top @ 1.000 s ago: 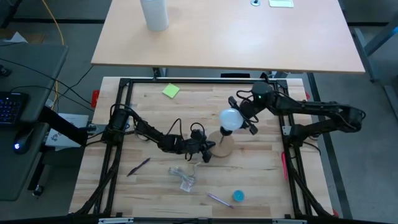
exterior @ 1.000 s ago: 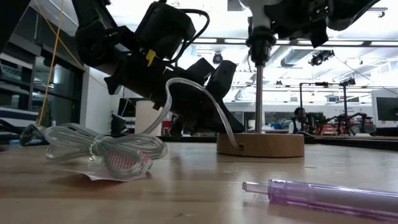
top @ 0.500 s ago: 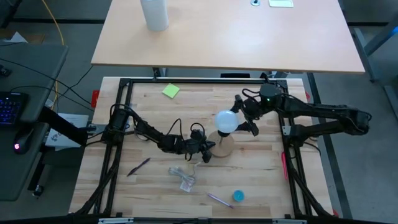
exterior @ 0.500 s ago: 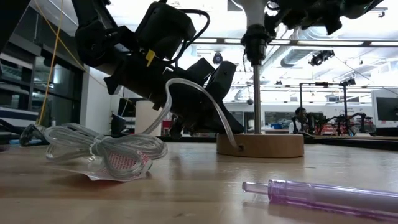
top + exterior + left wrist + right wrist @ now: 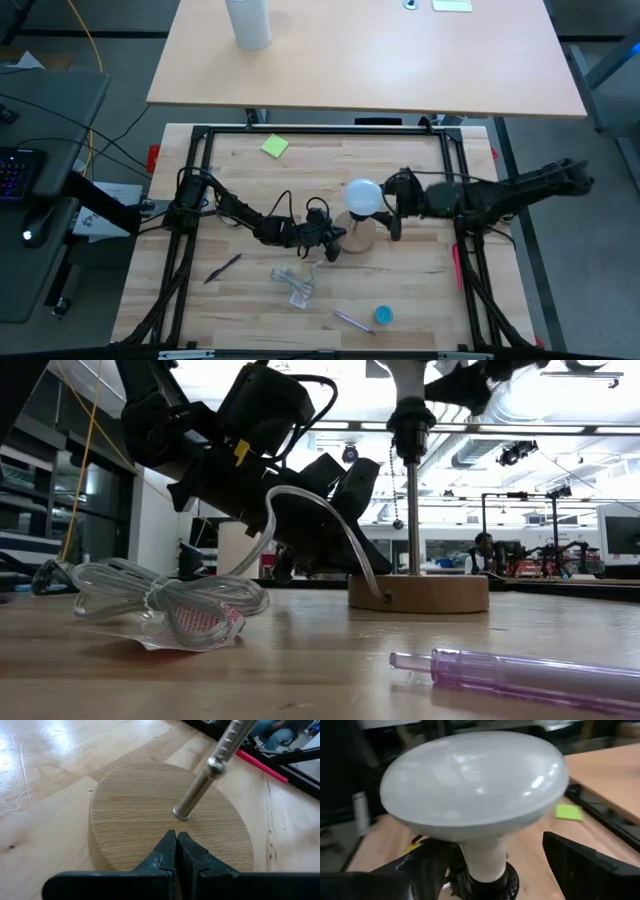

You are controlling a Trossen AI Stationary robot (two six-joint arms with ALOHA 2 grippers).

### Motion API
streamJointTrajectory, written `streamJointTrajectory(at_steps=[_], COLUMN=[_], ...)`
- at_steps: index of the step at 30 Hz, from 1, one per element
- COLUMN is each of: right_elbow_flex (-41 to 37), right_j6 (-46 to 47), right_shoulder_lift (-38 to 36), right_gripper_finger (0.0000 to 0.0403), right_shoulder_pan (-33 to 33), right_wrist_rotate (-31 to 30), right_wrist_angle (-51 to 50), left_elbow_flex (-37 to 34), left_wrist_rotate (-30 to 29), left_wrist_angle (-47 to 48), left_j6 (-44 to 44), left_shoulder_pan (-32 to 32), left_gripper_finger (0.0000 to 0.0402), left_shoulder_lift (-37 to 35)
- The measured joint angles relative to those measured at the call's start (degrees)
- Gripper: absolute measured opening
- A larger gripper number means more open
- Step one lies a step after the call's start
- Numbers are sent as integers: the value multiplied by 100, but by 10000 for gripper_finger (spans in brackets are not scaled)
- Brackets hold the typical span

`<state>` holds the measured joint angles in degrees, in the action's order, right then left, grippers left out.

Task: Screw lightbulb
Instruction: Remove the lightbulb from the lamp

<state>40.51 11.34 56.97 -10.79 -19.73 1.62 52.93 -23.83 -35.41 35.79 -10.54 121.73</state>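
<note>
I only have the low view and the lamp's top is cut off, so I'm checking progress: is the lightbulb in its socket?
Observer: Yes. The lightbulb stands upright with its neck in the black socket.
Operator: Is the right claw gripping it?
Observer: No. The right claw is open, with its fingers on either side of the neck.
Operator: And the left?
Observer: The left claw is shut, at the wooden base's rim.

A pale rectangular wooden desk (image 5: 370, 60) stands beyond the worktable on grey floor (image 5: 600, 140); ceiling strip lights (image 5: 350, 428) glow overhead.
</note>
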Motion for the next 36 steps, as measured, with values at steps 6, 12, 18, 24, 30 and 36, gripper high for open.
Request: streamJointTrajectory(at_steps=[6, 12, 18, 24, 30, 36], right_elbow_flex=[2, 0, 330, 993, 1593, 1861], right_j6=[728, 1220, 800, 723, 1517, 2342], right_shoulder_lift=[447, 1059, 1677, 2173, 2609, 2865], right_gripper_finger=[309, 309, 309, 309, 309, 309], right_shoulder_pan=[-943, -1454, -1470, -1473, -1476, -1486], right_wrist_rotate=[-2019, -3577, -3837, -4504, -5148, -5172], right_wrist_angle=[23, 470, 938, 402, -412, -1056], left_elbow_flex=[0, 0, 0, 0, -1, -2], left_wrist_rotate=[40, 63, 74, 76, 76, 74], left_wrist_angle=[-1, -1, -8, -10, -10, -20], left_j6=[0, -2, -2, -2, 0, -2], left_shoulder_pan=[13, 13, 13, 13, 13, 13], left_gripper_finger=[0, 0, 0, 0, 0, 0], left_shoulder_lift=[0, -1, 0, -1, -1, -1])
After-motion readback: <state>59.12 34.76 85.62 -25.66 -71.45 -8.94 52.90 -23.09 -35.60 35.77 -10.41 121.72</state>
